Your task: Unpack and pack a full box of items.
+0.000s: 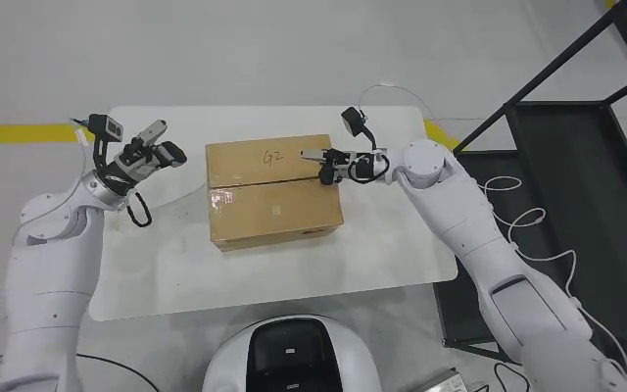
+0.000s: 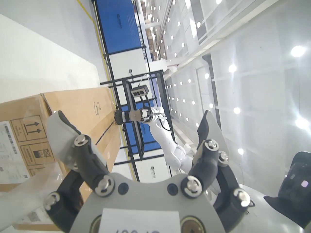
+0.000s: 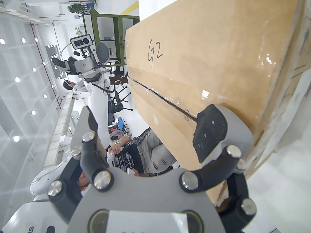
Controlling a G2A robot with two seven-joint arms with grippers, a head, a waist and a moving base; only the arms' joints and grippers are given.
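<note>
Colour rundown: the box [image 1: 272, 191] is plain tan cardboard with a black marker scribble on top, a glossy clear tape strip along the seam, and a white label with black print and black handling symbols on its side. The table [image 1: 392, 255] is white. The left gripper [image 1: 165, 143] and right gripper [image 1: 318, 165] are both light grey and black, with black dimpled pads [image 3: 210, 132]. There's a yellow stripe [image 1: 29, 132] on the grey floor [image 1: 294, 49] at 9 o'clock and a black rack [image 1: 568, 157] at 3.

box [image 1: 274, 196]: matt brown cardboard | tape [image 3: 204, 93]: glossy, clear | table [image 1: 392, 257]: smooth white, perhaps plastic
</note>
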